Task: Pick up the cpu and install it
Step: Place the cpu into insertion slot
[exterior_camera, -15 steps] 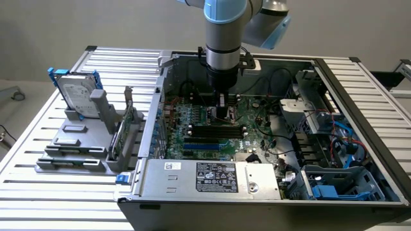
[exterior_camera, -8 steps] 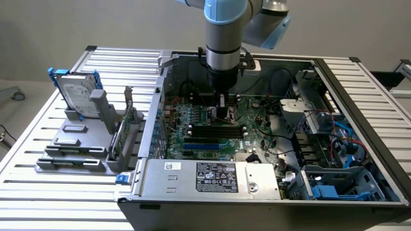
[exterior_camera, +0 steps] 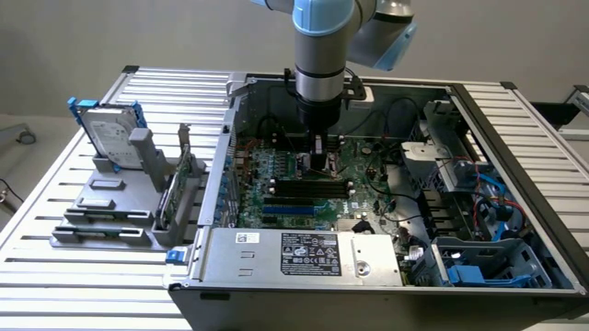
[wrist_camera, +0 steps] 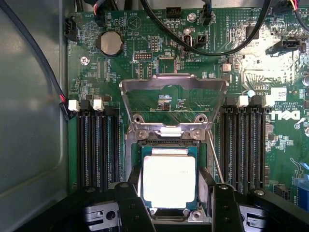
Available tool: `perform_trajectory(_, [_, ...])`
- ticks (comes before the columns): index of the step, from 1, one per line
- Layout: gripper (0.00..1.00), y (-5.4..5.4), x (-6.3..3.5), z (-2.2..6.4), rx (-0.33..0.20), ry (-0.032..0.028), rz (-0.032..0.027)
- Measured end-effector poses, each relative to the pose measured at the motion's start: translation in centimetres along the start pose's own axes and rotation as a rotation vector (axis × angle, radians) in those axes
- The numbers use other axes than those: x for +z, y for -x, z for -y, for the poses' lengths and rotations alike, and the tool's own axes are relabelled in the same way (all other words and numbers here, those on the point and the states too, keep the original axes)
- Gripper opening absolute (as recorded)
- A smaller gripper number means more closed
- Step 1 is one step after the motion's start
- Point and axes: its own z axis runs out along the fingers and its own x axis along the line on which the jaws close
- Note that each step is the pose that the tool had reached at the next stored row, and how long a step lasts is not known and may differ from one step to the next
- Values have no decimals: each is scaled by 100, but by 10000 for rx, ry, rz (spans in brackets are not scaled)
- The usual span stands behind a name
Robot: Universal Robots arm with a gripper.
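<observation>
The cpu (wrist_camera: 169, 181), a small square chip with a bright silver top, lies flat in the socket on the green motherboard (wrist_camera: 145, 63). The socket's metal load plate (wrist_camera: 174, 84) stands flipped up behind it. My gripper (wrist_camera: 177, 195) is directly over the socket with its black fingers (wrist_camera: 130, 203) on either side of the chip; a gap shows between the chip and the far finger, so the jaws stand open. In the exterior view the gripper (exterior_camera: 321, 162) reaches straight down into the open computer case (exterior_camera: 543, 200), and its fingers hide the chip.
Black memory slots (wrist_camera: 96, 145) flank the socket on both sides. Black cables (wrist_camera: 212, 46) cross the board beyond the load plate. A silver hard drive with blue brackets (exterior_camera: 110, 131) stands in a grey holder on the slatted table at the exterior view's left. The power supply (exterior_camera: 304, 255) fills the case's front left.
</observation>
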Motion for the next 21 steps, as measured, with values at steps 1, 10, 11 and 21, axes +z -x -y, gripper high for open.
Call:
perform_trajectory(1, [55, -2, 1, -1, -1, 0, 5])
perform_trajectory(10, [55, -19, 13, 0, -7, -4, 100])
perform_trajectory(11, [55, -23, 15, 0, -9, -4, 121])
perform_trajectory(21, [55, -62, 54, 5, -18, -6, 243])
